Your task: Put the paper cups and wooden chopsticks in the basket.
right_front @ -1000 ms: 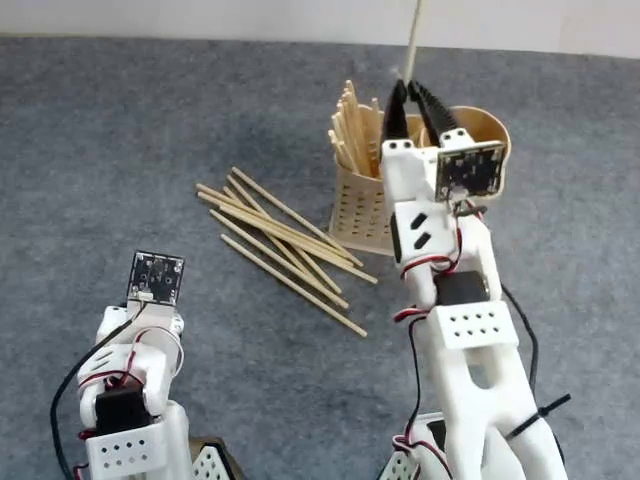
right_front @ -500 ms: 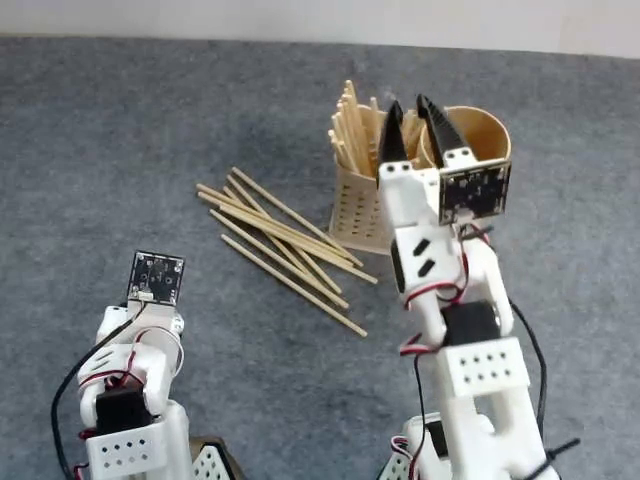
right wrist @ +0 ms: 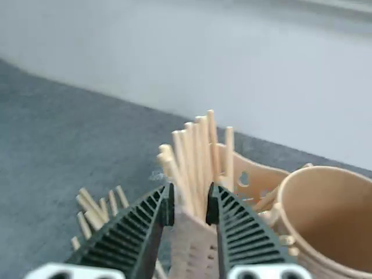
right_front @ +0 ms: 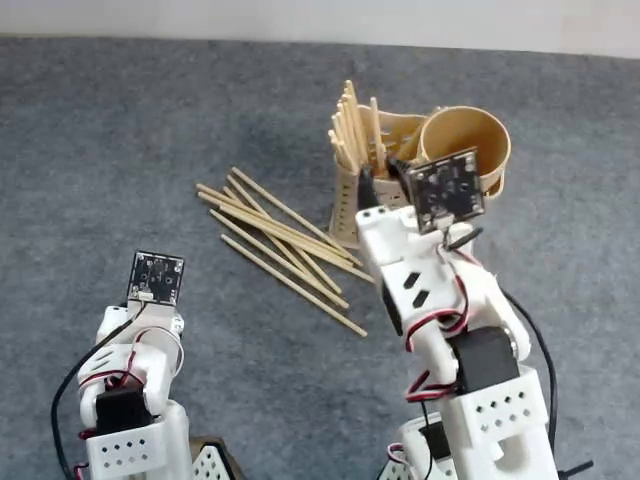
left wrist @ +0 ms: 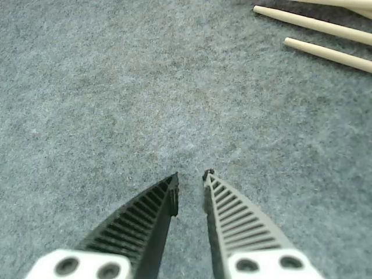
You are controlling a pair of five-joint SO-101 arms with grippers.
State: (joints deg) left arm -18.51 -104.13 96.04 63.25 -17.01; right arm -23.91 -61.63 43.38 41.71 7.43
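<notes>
Your right gripper (right wrist: 189, 203) hangs right of centre by the basket (right_front: 352, 215) — jaws a slit apart, gripping nothing; your left gripper (left wrist: 190, 176), lower left, the same

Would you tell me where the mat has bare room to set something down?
Bare: the mat left of the loose chopsticks, and between them and the left arm. Crowded: around the basket, with the right tool close by.

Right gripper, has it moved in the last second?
Yes. In the high view the right gripper has drawn back from over the basket toward its arm's base, and is now at the basket's near wall.
</notes>
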